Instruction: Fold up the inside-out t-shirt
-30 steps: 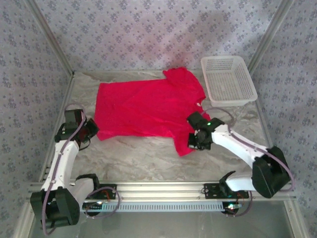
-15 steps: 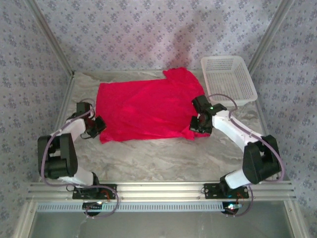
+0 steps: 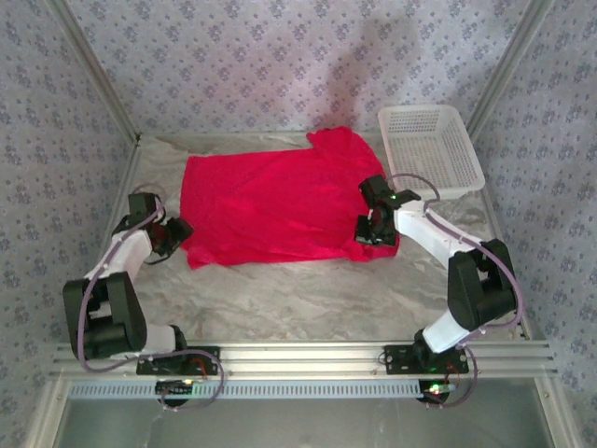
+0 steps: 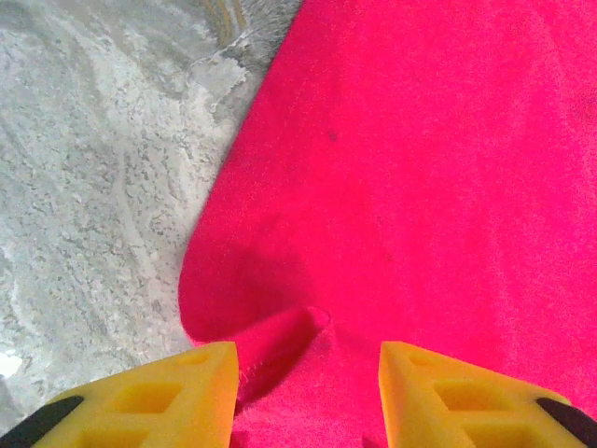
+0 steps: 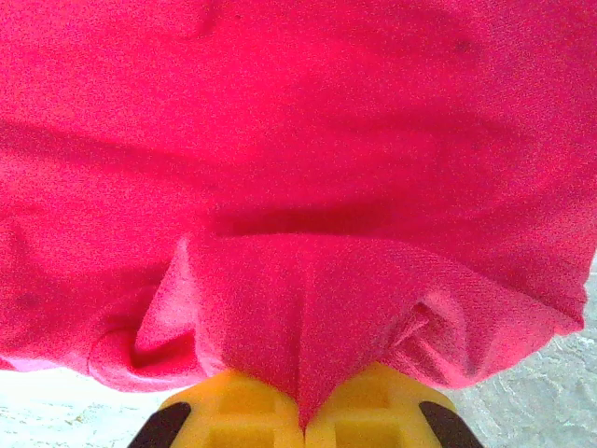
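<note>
The inside-out t-shirt (image 3: 275,201), plain bright red, lies spread on the marbled table (image 3: 280,299), its near edge folded up. My left gripper (image 3: 180,233) sits at the shirt's near left corner; in the left wrist view it (image 4: 308,383) stands open, its yellow fingers (image 4: 187,392) apart over a small ridge of red cloth (image 4: 392,187). At the shirt's near right corner my right gripper (image 3: 371,235) is shut on a pinch of the fabric; the right wrist view shows the cloth (image 5: 298,140) bunched between the closed yellow jaws of this gripper (image 5: 303,420).
A white mesh basket (image 3: 429,149) stands at the back right, just beyond the shirt's sleeve. Patterned walls enclose the table on three sides. Bare marbled surface runs between the shirt and the aluminium rail (image 3: 298,355) at the near edge.
The right gripper carried the shirt's near right corner up onto the body. The left gripper moved in to the left corner, then opened and began to close over the cloth.
</note>
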Tool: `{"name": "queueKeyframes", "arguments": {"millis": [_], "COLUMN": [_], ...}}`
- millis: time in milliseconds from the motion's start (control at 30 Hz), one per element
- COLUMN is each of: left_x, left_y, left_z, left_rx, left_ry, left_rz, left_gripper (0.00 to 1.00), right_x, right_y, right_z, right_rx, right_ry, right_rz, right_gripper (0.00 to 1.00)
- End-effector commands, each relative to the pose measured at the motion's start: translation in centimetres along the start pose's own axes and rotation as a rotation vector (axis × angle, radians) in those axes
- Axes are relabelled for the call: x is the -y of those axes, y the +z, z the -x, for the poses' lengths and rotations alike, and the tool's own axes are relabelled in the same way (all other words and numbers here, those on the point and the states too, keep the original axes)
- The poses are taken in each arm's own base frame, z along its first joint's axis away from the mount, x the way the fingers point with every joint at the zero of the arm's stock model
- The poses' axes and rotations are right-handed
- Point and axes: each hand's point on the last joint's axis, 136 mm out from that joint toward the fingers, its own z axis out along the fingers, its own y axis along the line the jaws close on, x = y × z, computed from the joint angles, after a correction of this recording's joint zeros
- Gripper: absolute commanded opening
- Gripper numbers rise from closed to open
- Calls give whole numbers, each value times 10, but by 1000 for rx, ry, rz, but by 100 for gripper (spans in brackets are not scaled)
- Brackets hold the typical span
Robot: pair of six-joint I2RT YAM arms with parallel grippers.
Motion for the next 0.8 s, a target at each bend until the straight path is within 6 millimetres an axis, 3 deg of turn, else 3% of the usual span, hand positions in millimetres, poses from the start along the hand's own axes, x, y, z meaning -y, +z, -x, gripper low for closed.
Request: {"name": "queueKeyframes", "arguments": {"millis": [0,367,467,733,767], "left_x": [-8,-11,-10,-12,-12], "left_y": [1,16,20,20,19], "left_z": [-18,-29,-28,-27,-26], "left_rx": [-45,-70,-70,-74,-71], "left_ry": [-3,-35,-40,-38,-35], "left_rz": [8,-32,-35,-21,-18], "left_gripper": [42,39,33,1,0], "right_x": [-5,-8,-8,-9,-9], "right_y": [-1,-1,0,0,0], "right_z": [5,6,4,2,2], "right_rx": [3,-8,-12,-19,-18], "right_ry": [-19,-23,-21,-20,-20], "right_rz": [24,38,43,47,49], "right_gripper": [0,0,0,0,0]}}
